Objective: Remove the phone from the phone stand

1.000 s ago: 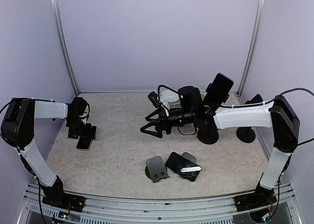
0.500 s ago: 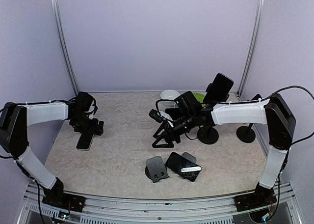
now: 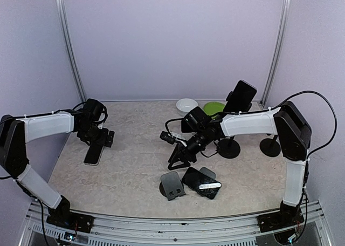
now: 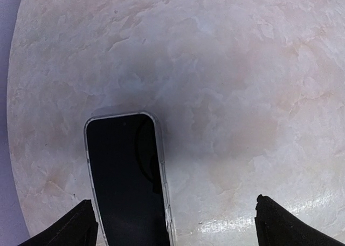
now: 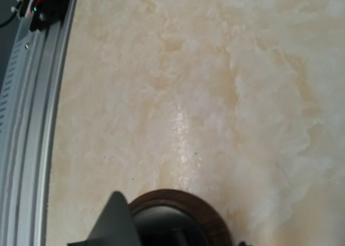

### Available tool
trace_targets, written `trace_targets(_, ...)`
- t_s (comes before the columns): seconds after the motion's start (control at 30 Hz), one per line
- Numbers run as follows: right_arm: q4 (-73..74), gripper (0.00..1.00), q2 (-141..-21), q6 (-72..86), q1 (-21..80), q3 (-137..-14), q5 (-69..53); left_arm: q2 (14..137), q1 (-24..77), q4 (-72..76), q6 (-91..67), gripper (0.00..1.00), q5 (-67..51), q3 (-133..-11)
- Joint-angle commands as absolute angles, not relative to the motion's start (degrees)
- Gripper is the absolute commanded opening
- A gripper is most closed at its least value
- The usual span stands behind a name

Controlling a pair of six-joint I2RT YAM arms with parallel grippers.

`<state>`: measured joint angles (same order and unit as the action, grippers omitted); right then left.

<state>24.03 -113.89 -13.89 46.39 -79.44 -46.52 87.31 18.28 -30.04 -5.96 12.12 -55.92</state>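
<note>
Hanging low over the table [image 3: 135, 149] near its front middle, the right gripper [image 3: 179, 163] points down with its jaws partly apart and nothing between them. Its wrist view shows the round base of an empty low stand [image 5: 172, 216] just below. That stand sits just beside a dark phone [image 3: 201, 182], which rests against a second low stand [image 3: 209, 173]; whether it sits in it I cannot tell. Further back, a tilted phone [image 3: 241, 96] sits atop a tall stand [image 3: 229, 148]. At the left, the left gripper [image 4: 177, 224] is spread wide and empty above a flat phone [image 4: 126, 176] lying on the table.
</note>
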Motion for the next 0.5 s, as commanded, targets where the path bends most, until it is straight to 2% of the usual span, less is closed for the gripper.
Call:
trace_targets(0.0,27.25,0.51,-116.48,-15.21,47.69,-80.75,-47.66,84.5,19.31,-29.09,-5.27,0.99,15.2,-56.69)
trace_targets(0.2,29.0,0.5,-117.82,-15.66,47.93,-81.71,-47.2,82.12,20.33,-28.74,-4.82,0.99,15.87,-57.1)
trace_targets(0.47,32.4,0.36,-119.53,-17.47,49.32,-82.89,-49.2,80.29,20.63,-28.01,-4.27,0.99,16.56,-57.31)
